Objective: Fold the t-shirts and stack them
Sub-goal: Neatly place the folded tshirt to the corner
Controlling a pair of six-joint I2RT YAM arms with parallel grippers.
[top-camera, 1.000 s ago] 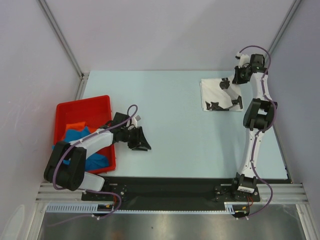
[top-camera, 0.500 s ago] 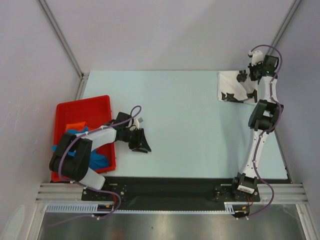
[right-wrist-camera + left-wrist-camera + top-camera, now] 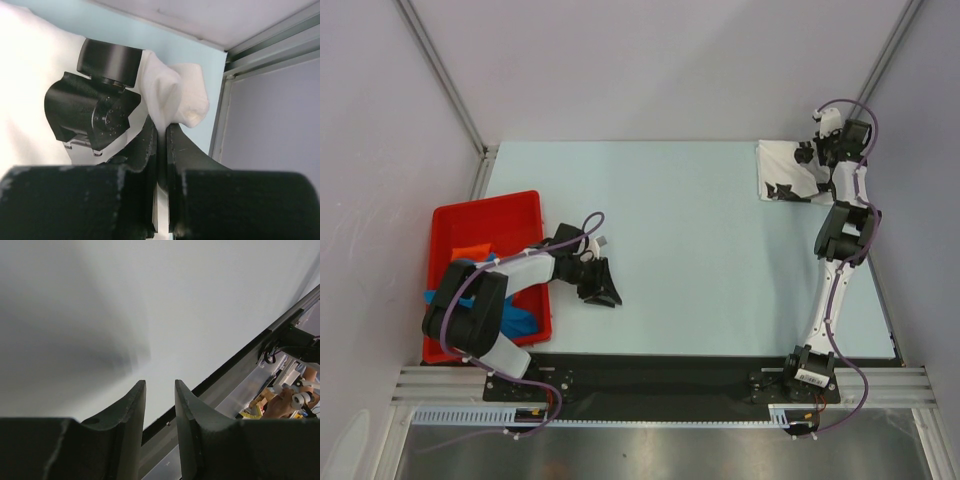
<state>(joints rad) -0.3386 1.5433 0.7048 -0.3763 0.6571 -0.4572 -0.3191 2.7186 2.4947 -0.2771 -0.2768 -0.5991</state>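
A folded white t-shirt (image 3: 783, 172) with a black print lies at the table's far right corner. My right gripper (image 3: 808, 154) is shut on a bunched edge of it, and in the right wrist view the white cloth (image 3: 176, 97) is pinched between the fingers of that gripper (image 3: 161, 128). A blue t-shirt (image 3: 517, 320) and an orange one (image 3: 470, 252) lie in the red bin. My left gripper (image 3: 603, 291) hovers low over the bare table just right of the bin. Seen from the left wrist, this gripper (image 3: 160, 388) is open and holds nothing.
The red bin (image 3: 488, 212) sits at the left side of the table, with the left arm reaching past its right wall. A metal frame rail (image 3: 220, 125) runs close beside the right gripper. The table's black near edge (image 3: 240, 357) lies ahead of the left fingers.
My right gripper has carried the white t-shirt right and back into the far corner, then nearly stopped. The left arm has shifted only slightly and stays open.
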